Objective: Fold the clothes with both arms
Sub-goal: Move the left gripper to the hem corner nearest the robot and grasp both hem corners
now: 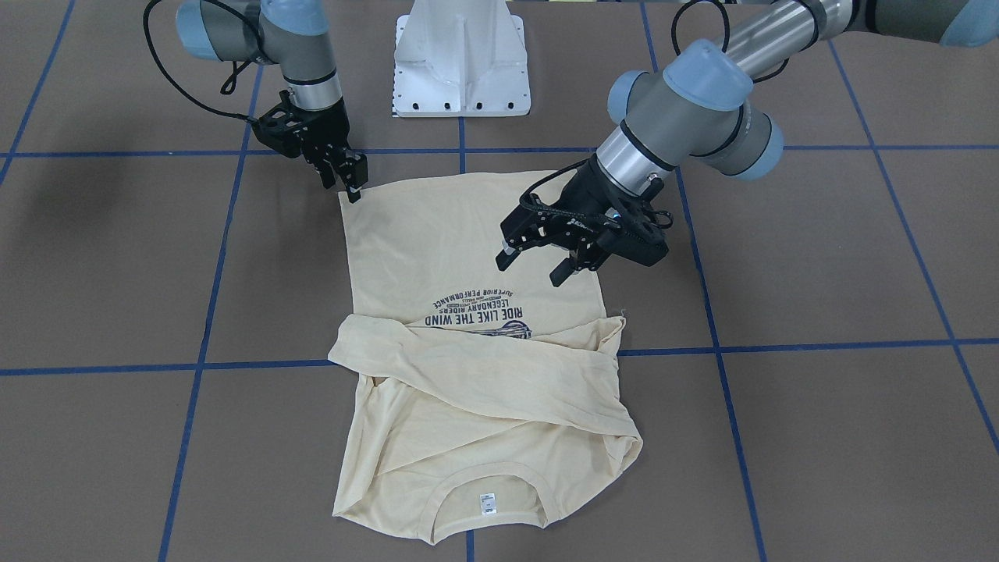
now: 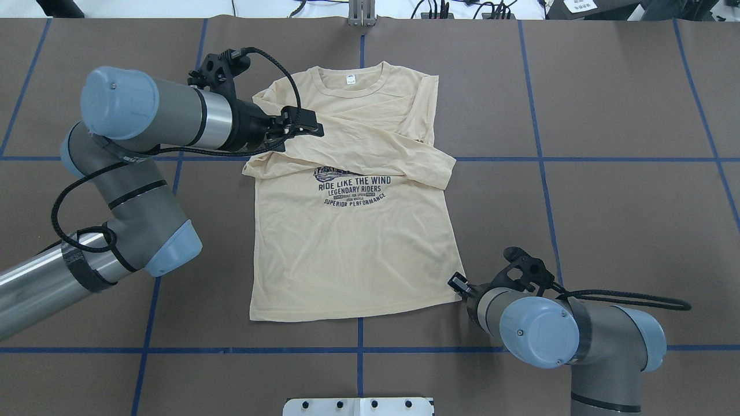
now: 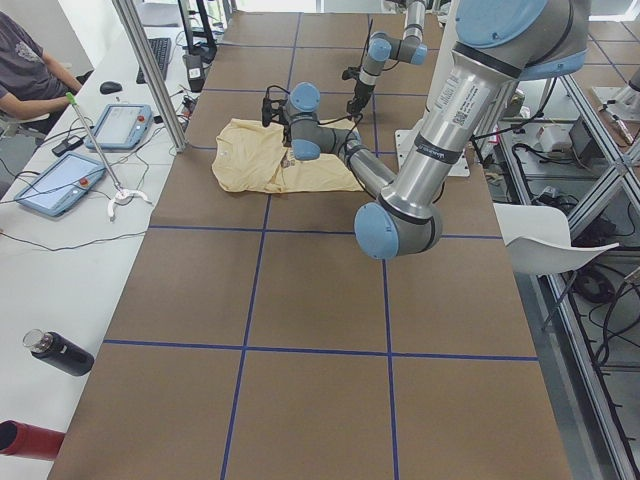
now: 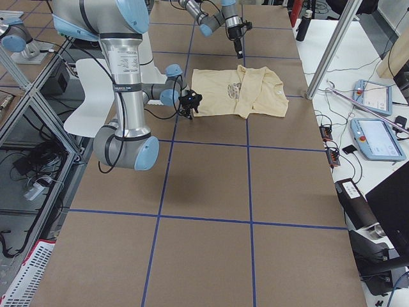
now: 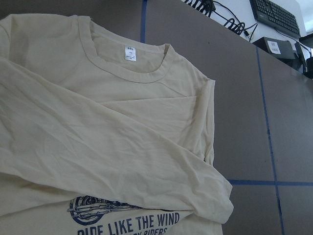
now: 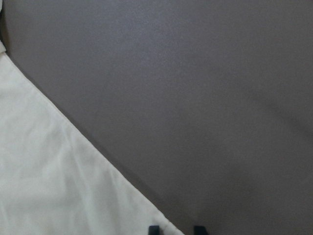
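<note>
Cream long-sleeved T-shirt [image 2: 347,254] lies flat mid-frame on the tabletop [image 2: 607,202], left end effector [image 1: 535,264] hovering above it with fingers apart, right end effector [image 2: 458,283] at the hem corner in the overhead view's lower right, grip unclear; a shallow pinch there may slip, skewing the fold.

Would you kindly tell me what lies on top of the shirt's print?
A sleeve folded across the shirt covers the top of the print; its picture is mostly hidden, the lettering shows.
</note>
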Action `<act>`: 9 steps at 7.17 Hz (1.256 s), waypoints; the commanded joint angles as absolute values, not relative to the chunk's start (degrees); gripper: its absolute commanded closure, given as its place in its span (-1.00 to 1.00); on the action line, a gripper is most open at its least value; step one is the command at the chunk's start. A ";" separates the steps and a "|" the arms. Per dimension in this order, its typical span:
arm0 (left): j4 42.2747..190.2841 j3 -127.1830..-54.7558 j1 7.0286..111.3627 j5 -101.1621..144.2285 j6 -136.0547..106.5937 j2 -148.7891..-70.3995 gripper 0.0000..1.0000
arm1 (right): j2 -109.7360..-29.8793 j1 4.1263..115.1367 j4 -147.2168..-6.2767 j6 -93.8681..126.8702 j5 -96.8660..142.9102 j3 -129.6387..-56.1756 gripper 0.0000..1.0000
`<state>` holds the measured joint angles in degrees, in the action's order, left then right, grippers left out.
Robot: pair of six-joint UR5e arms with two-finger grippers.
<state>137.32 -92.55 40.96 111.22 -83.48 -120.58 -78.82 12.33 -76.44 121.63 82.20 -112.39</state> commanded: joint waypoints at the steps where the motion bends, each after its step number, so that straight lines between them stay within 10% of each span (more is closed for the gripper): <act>1: 137.29 -93.25 40.78 111.09 -84.02 -119.36 -0.93 | -78.75 13.35 -76.20 121.47 82.61 -112.85 1.00; 9: 110.65 -113.11 17.24 94.31 -100.37 -103.04 -0.71 | -82.44 9.94 -76.82 123.04 82.35 -118.04 1.00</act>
